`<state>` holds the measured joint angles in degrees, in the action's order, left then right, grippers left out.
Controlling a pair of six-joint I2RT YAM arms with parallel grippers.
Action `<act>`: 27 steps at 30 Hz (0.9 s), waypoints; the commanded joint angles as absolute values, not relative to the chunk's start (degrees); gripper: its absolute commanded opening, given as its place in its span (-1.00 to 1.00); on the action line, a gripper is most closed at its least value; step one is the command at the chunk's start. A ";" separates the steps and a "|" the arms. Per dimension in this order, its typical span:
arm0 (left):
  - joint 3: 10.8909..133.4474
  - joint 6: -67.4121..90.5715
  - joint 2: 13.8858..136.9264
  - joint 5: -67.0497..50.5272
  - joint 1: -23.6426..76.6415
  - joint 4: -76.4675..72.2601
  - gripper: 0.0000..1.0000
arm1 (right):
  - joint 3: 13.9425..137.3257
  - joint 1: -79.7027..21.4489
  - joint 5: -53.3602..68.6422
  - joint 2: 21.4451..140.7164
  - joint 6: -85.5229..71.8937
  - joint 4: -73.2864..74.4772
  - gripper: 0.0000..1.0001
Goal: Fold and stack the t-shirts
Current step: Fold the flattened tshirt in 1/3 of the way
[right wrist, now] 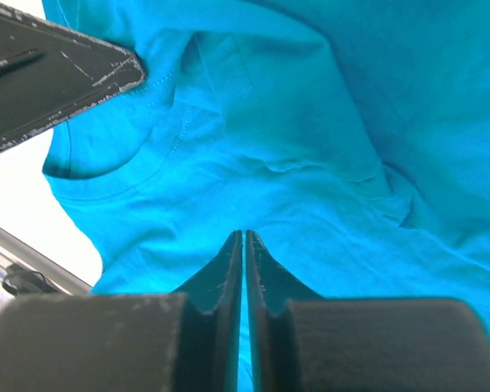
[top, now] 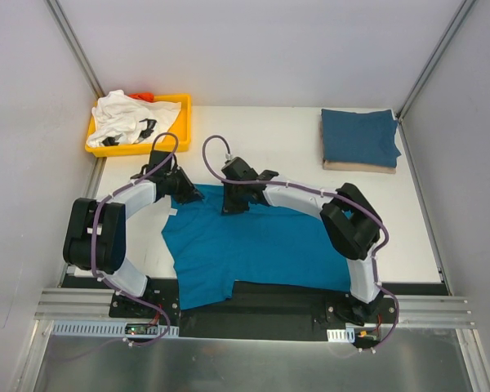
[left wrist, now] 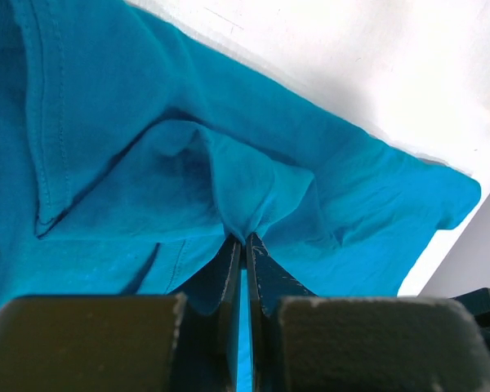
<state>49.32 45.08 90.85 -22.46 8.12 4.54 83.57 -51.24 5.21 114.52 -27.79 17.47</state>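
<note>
- Top external view, 6 o'clock on the table (top: 269, 139): teal t-shirt (top: 253, 245), spread mostly flat, its near hem over the table's near edge between the arm bases.
- Left gripper (top: 184, 192): at the shirt's far left corner, about 10 o'clock from the shirt's middle. In the left wrist view its jaws are closed tight, and a raised fold of teal cloth is pinched at the tips, with creases running into them.
- Right gripper (top: 233, 200): on the shirt's far edge at 12 o'clock, just beside the left gripper. In the right wrist view its jaws are closed and the tips press on the teal cloth near the collar. Whether they pinch any cloth cannot be told.
- 10 o'clock corner: yellow tray (top: 180, 122) holding a crumpled white t-shirt (top: 122, 118) with black marks. An orange-red item (top: 144, 96) shows behind it.
- 1 o'clock corner: folded dark blue t-shirt (top: 359, 135) resting on folded beige cloth (top: 359, 167).
</note>
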 commanded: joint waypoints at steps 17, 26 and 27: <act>59.06 43.42 98.70 -22.59 7.38 3.96 -1.00 | 104.32 -51.24 -3.25 129.55 -15.38 31.99 -0.14; 58.97 43.50 98.97 -22.41 7.38 4.04 -1.00 | 106.35 -51.86 -8.70 130.52 -13.10 34.63 -0.59; 58.97 43.42 98.88 -22.41 7.38 4.04 -1.00 | 106.43 -51.86 -8.53 130.34 -13.01 34.63 -0.66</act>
<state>57.41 44.29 98.45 -22.11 8.12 4.67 104.57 -51.55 -4.78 130.04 -14.85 31.62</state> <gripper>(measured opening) 0.009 0.233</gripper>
